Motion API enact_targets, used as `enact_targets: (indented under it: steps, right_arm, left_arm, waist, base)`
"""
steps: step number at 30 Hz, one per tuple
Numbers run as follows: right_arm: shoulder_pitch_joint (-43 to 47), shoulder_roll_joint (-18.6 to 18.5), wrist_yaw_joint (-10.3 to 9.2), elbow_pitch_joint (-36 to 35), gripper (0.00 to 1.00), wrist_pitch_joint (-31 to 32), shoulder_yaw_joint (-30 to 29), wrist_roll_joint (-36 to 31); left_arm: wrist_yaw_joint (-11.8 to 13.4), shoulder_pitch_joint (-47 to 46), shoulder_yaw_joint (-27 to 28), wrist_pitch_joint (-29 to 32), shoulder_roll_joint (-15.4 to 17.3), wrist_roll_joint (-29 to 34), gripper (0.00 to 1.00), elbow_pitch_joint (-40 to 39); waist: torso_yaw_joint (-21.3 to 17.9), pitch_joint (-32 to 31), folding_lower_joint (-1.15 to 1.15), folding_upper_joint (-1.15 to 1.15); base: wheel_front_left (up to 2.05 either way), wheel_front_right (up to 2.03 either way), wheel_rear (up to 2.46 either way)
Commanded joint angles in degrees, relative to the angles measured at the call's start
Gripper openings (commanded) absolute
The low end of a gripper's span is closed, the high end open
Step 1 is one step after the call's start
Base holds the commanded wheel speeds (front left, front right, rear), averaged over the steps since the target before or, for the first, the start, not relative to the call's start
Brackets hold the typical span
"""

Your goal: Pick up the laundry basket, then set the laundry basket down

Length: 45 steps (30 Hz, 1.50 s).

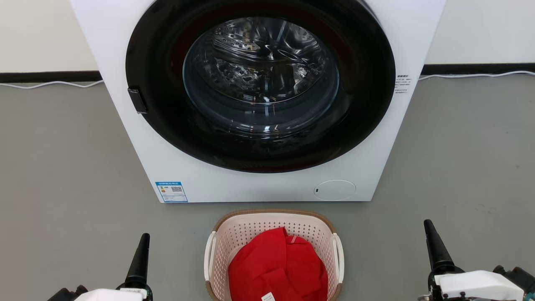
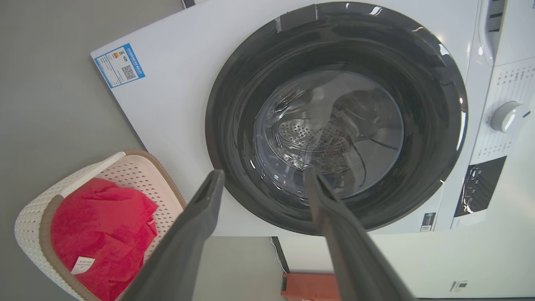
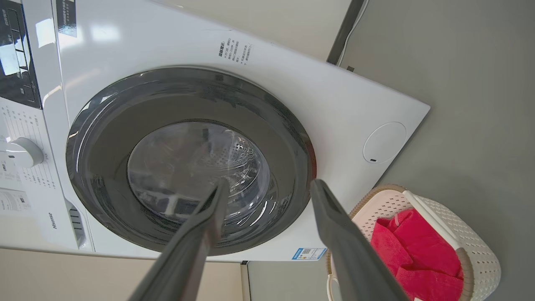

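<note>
The laundry basket is cream-white with perforated walls, a brown rim and white side handles. It stands on the grey floor at the bottom centre of the head view, just in front of the washer, and a red cloth fills it. My left gripper is left of the basket and my right gripper is right of it, both well clear of the handles. In the wrist views the left gripper and the right gripper stand open and hold nothing. The basket sits off to the side in each.
A white front-loading washer with its round dark glass door shut stands directly behind the basket. White cables run along the wall's dark baseboard. An orange-red object lies by the wall. Grey floor spreads on both sides.
</note>
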Motion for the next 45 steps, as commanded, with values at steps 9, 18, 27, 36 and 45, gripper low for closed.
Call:
enact_targets:
  steps: [9, 18, 27, 36, 45]
  right_arm:
    - [-3.0, -1.0, 0.22, -1.9, 1.00, -2.2, 1.2, -10.6]
    - [-3.2, -1.2, 0.25, -2.0, 1.00, -3.7, 1.8, -20.5]
    - [-3.4, -1.4, 0.28, -2.0, 1.00, -5.0, 2.5, -28.7]
    - [-3.4, -1.3, 0.31, -2.0, 1.00, -6.5, 2.9, -35.9]
    - [-3.5, -1.3, 0.35, -1.6, 1.00, -8.2, 3.7, -43.5]
  left_arm:
    - [0.6, -1.7, 1.1, -1.9, 0.6, 8.9, 1.00, -2.6]
    - [2.0, -1.3, 0.9, -3.4, 0.7, 17.7, 1.00, -3.8]
    - [3.6, -0.9, 0.0, -4.8, 0.7, 26.0, 1.00, -4.7]
    - [4.1, -0.8, -0.2, -6.3, 0.8, 31.4, 1.00, -4.7]
    - [4.6, -0.7, -0.2, -8.0, 0.9, 37.8, 1.00, -4.9]
  waist:
    - [0.1, 0.0, -0.01, 0.00]
    - [0.1, 0.1, -0.01, 0.00]
    - [0.2, 0.1, -0.01, 0.00]
    - [0.2, 0.2, -0.01, 0.00]
    - [0.3, 0.3, -0.01, 0.00]
  base:
    - [0.00, 0.00, 0.00]
    - [0.00, 0.00, 0.00]
    - [0.00, 0.00, 0.00]
    - [0.00, 0.00, 0.00]
    - [0.00, 0.00, 0.00]
